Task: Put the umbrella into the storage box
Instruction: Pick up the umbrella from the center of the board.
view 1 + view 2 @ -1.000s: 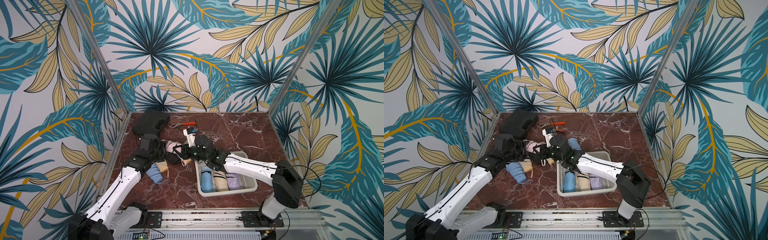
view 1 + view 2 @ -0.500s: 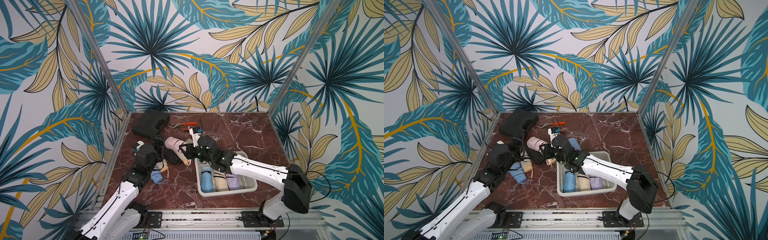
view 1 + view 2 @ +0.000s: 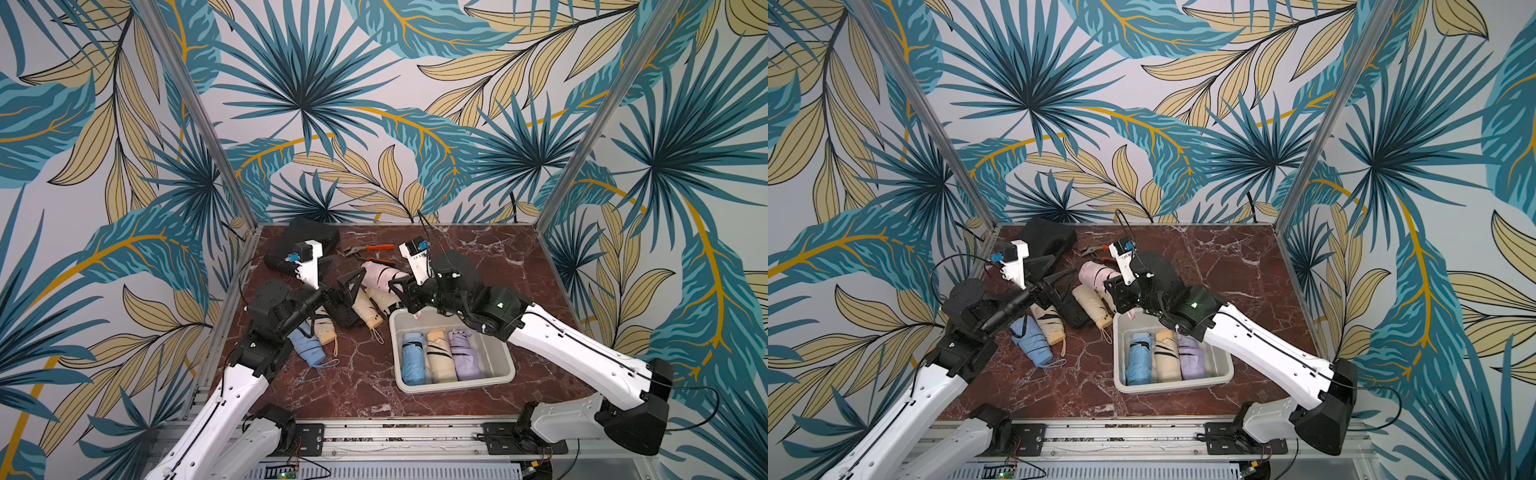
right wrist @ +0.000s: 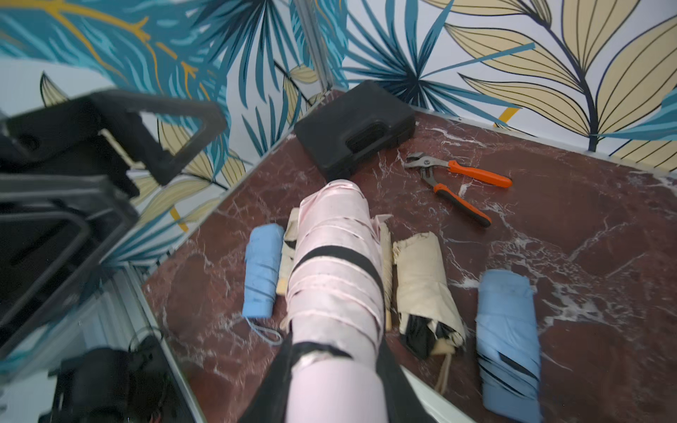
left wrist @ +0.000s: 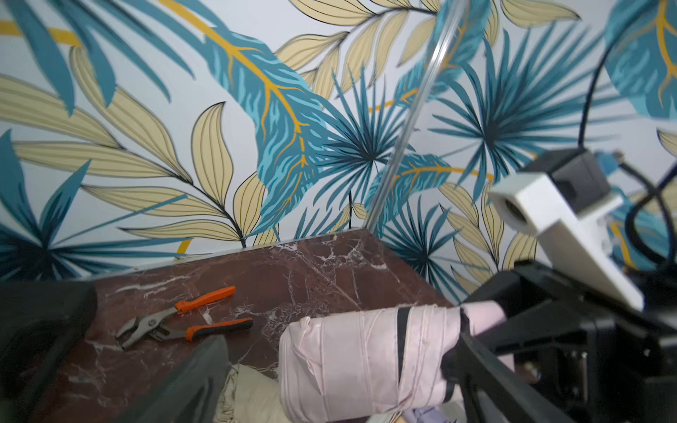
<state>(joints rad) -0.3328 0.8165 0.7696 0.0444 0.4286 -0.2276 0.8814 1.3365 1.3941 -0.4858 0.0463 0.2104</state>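
Near storage box point(image 3: 457, 384) rim, umbrella point(image 3: 380, 277) gripped by right end effector point(image 3: 402, 293)

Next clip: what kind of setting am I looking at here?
Probably a staged robot test booth, not a real room: leaf-print wall panels on aluminium posts enclose a marble-look tabletop, with a left arm and right arm mounted on a rail.

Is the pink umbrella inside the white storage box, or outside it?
Outside. The right end effector is shut on the pink umbrella, holding it above the table by the far rim of the storage box.
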